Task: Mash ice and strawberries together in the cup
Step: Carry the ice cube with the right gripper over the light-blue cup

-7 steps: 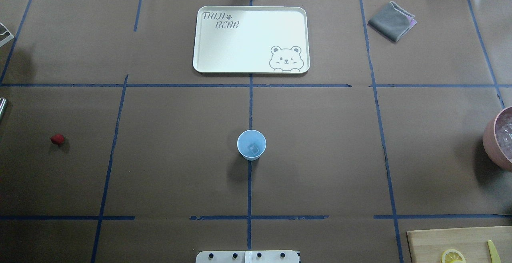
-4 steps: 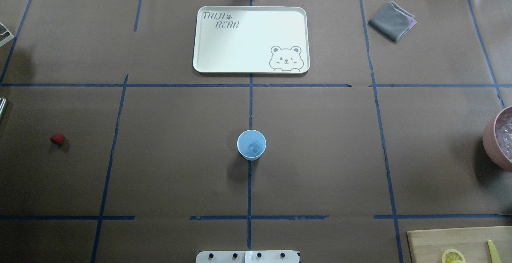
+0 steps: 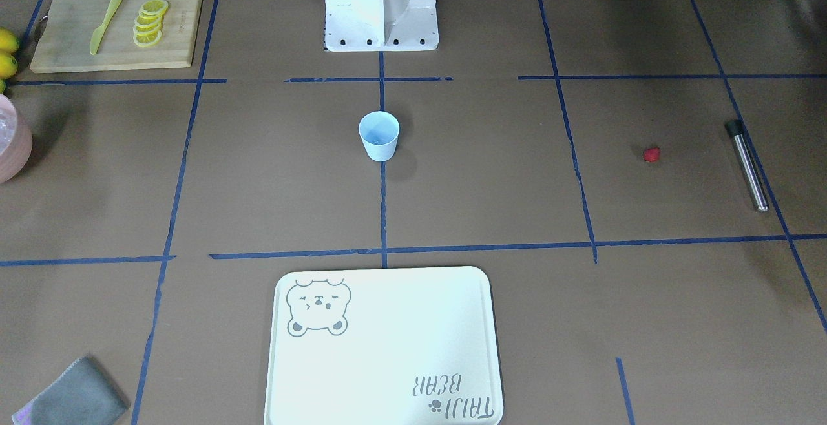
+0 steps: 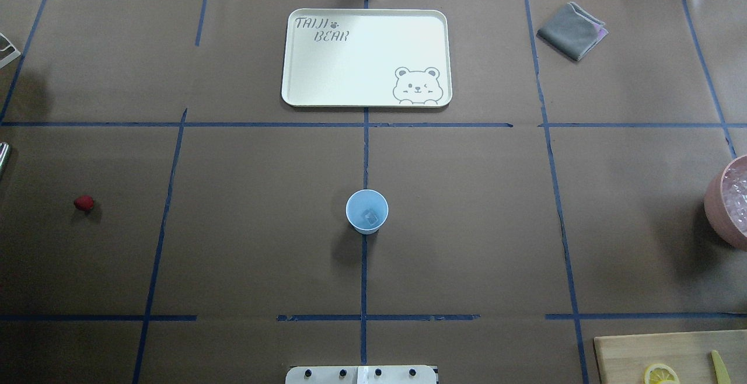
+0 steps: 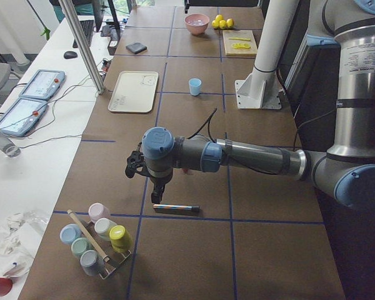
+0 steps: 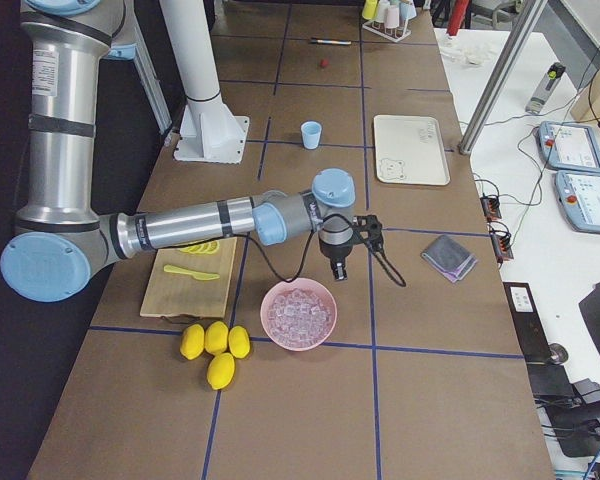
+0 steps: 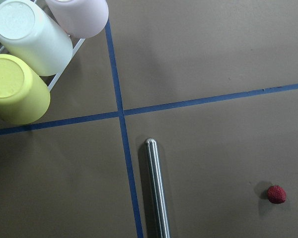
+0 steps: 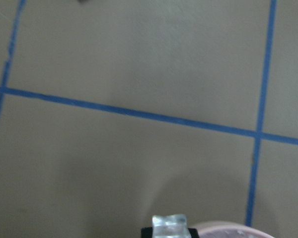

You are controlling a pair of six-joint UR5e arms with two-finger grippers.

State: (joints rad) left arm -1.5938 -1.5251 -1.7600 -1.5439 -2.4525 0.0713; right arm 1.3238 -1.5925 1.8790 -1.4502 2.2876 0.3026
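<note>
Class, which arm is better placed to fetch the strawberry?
Left: the strawberry lies on its side, within its wrist view; the right gripper hangs far off at the pink bowl.

Cream tray (image 4: pixel 362 63) with a bear drawing at the table's far middle; folded grey cloth (image 4: pixel 572 31) off to its right; pink bowl (image 4: pixel 715 209) at the right edge; wooden board (image 3: pixel 64 24) bearing lemon slices (image 3: pixel 150 22) and a yellow knife (image 3: pixel 105 23); whole lemons (image 6: pixel 215 350) just beside the bowl; steel rod (image 3: pixel 747 165) lying flat near a rack of pastel cups (image 5: pixel 94 240).
</note>
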